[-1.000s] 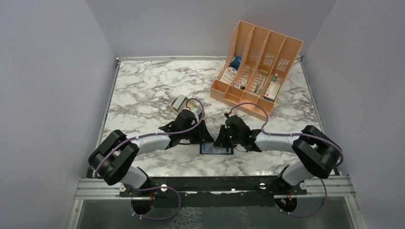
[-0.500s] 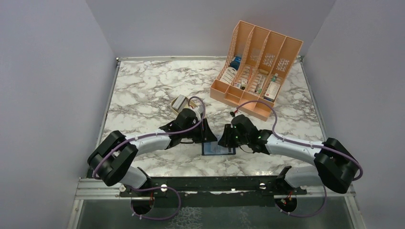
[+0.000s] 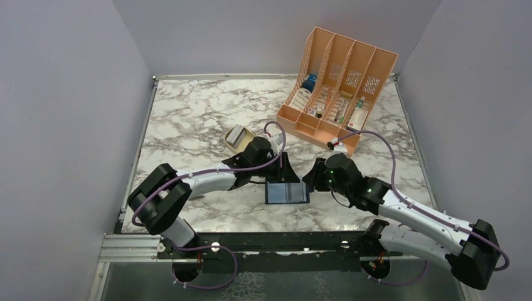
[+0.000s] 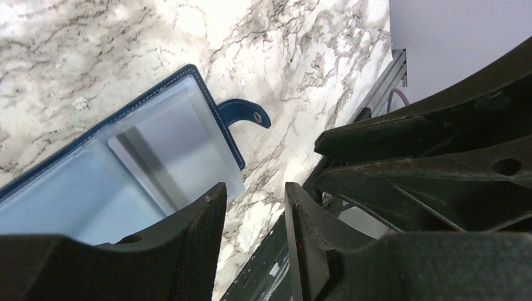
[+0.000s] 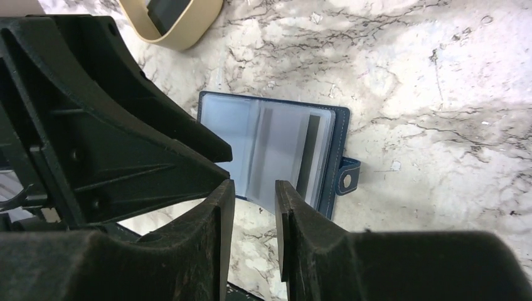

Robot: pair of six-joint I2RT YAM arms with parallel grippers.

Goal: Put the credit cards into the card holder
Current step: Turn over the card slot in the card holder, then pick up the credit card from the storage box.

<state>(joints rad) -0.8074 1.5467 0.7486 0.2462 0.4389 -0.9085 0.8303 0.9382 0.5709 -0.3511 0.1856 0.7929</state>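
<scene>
Card holder [image 3: 287, 192] open; wrist views show snap tab [image 5: 347, 177], possibly sleeved card [image 4: 172, 153].

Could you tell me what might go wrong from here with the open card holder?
The card holder lies open on the marble table and neither gripper grips it, so pushing a card in could slide it or fold it shut. The left gripper and right gripper hang close together over it and might bump. The snap tab sticks out on the right gripper's side and could snag.
</scene>
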